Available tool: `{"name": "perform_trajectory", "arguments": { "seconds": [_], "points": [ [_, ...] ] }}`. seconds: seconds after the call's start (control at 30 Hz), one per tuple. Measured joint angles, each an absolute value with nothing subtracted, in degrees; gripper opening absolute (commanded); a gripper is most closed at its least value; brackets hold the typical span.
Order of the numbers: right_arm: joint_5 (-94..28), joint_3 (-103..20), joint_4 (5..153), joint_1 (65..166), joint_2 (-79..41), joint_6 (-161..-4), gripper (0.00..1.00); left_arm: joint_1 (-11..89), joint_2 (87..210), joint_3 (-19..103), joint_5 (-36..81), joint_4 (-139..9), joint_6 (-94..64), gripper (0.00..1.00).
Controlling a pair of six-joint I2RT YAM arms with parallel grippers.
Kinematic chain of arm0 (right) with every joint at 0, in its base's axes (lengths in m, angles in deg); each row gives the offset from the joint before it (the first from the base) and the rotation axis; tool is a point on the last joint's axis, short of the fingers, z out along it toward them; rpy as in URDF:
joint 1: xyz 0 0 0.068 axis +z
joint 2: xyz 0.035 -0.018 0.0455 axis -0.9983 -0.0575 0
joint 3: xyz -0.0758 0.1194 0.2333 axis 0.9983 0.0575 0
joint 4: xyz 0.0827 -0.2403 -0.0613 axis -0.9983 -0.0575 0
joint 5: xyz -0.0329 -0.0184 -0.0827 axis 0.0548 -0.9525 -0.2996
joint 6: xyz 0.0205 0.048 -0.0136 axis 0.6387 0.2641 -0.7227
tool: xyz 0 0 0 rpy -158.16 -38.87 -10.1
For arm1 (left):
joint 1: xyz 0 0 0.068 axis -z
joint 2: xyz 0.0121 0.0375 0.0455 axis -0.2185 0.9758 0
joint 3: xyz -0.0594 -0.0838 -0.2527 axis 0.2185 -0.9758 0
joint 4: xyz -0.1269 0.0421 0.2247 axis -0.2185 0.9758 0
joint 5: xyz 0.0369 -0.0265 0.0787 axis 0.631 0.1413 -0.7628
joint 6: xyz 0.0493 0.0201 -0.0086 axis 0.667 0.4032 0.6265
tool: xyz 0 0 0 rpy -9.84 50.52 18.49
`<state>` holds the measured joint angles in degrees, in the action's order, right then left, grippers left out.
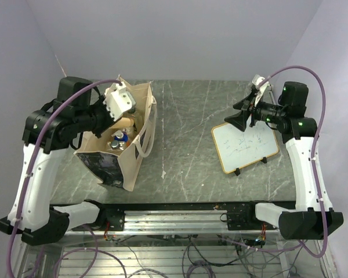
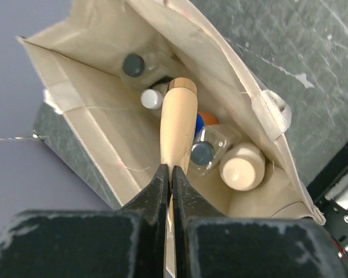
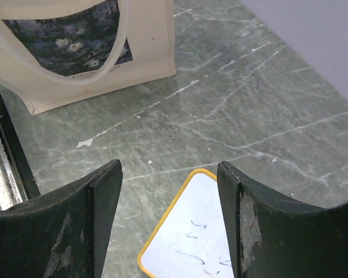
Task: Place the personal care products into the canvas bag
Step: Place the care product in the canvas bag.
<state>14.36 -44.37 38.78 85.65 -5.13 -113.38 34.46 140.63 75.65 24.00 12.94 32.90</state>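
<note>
**A:** Top external view had the bench (image 1: 220, 104) bare down its middle, the canvas bag (image 1: 140, 152) upright on the left side and the whiteboard (image 1: 243, 147) flat on the right. Where did you see trouble?

**B:** At the bag first. It was soft cloth standing unsupported, close to the bench's left edge. The left gripper (image 2: 169, 171) was clenched on a pale tapered piece (image 2: 177, 124) that reached down through the mouth. I judged that a sideways pull could catch a wall and tip the bag toward that edge.

**A:** And the products?

**B:** They were inside, on the bag's floor. I saw a cream wide-lidded bottle (image 2: 242, 168), a clear bottle with a dark cap (image 2: 202, 153) beside it and a second clear bottle (image 2: 133, 63) in the far corner. There was also a blue-and-orange bottle (image 2: 204, 119), mostly hidden, and a white cap (image 2: 152, 98). The piece's tip hung just above them, so dropping it looked likely to knock them about. What the piece was, I could not tell.

**A:** Was there room to move?

**B:** Straight up through the mouth was open, but the walls sat near on both sides. The right gripper (image 3: 168, 168) was released and empty over the whiteboard's corner. It was well apart from the bag, with bare bench between them.
</note>
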Motion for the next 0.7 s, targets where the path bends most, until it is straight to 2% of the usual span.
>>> {"name": "perform_trajectory", "arguments": {
  "seconds": [0.3,0.7],
  "points": [
    [14.38,-41.79,40.22,85.78,-5.11,-112.95,0.65,34.44,148.41,75.85,24.04,21.01,34.94,0.07],
    [14.40,-38.89,42.19,86.50,-4.84,-111.35,0.65,36.08,156.28,75.48,26.64,22.49,32.66,0.07]
  ]
}}
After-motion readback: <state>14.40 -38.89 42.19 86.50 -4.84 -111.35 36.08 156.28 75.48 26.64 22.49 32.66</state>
